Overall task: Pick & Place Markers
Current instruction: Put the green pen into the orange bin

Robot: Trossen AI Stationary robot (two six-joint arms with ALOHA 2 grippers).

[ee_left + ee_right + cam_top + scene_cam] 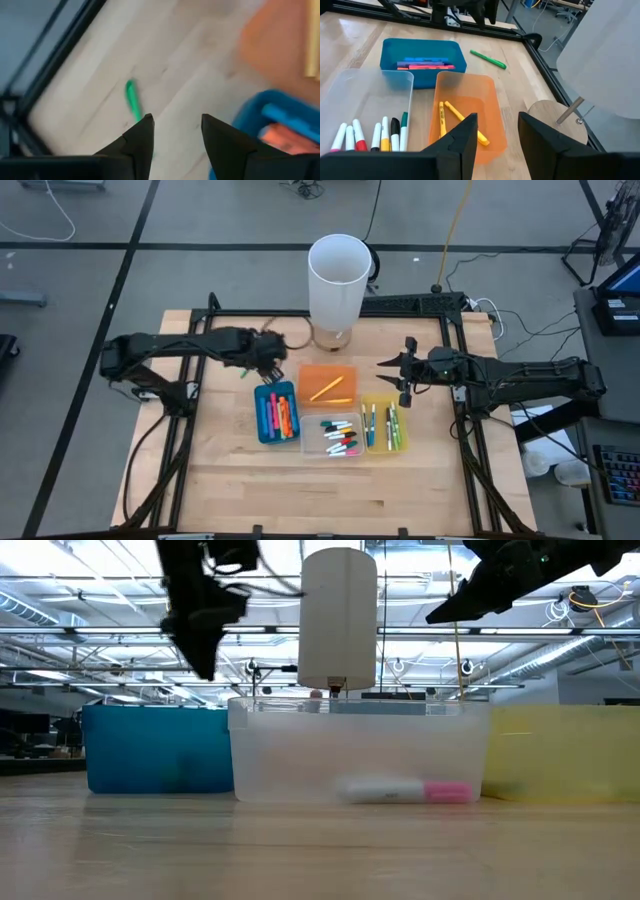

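A green marker [132, 101] lies flat on the wooden table beside the blue bin [276, 412]; the right wrist view shows this marker [488, 59] beyond the bin's far end. My left gripper [177, 131] hovers open above the table, close to the marker and the blue bin's far left corner. My right gripper [497, 132] is open in the air just to the right of the orange bin. The blue bin holds pink, orange and blue markers [279, 416]. Two yellow markers [462, 120] lie in the orange bin. The clear bin holds white markers [340, 438]. Green and blue ones [382, 425] lie in the yellow bin.
A tall white cylinder [338, 280] stands on a round wooden base at the table's far edge, just behind the orange bin. The four bins sit close together mid-table. A black frame rail [470, 27] runs along the table's sides. Bare wood lies toward the near edge [330, 490].
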